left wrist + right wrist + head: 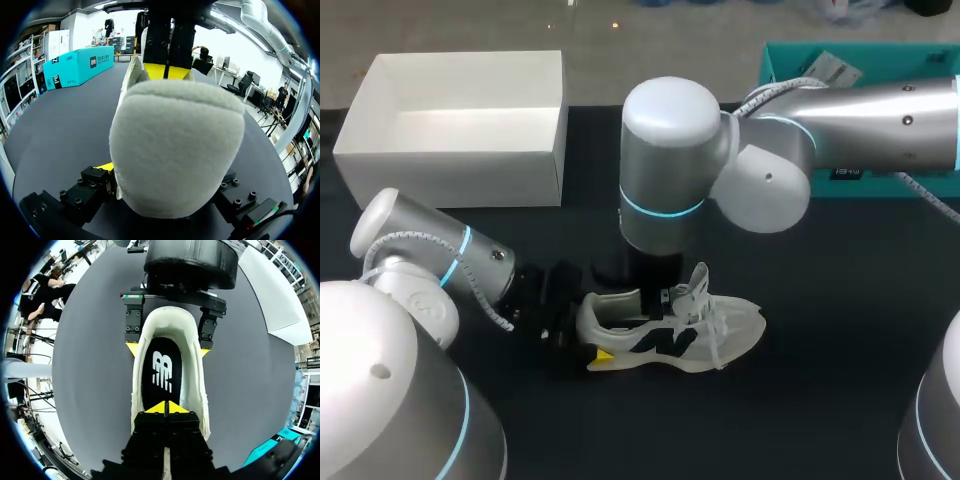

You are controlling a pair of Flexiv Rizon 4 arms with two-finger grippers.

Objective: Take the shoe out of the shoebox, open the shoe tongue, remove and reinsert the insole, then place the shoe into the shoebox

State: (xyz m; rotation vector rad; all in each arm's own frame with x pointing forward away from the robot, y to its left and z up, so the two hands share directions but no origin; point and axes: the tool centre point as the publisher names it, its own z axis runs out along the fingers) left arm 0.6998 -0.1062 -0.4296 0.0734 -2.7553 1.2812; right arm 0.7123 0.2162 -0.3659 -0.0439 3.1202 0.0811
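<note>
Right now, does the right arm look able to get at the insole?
Probably yes. The right pincer, tips closed, sits over the insole inside the open shoe; the left pincer grips the heel from outside, clear of it.

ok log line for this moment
shoe out of box, on table | left claw shut on its heel | right claw shut, tips at insole
</note>
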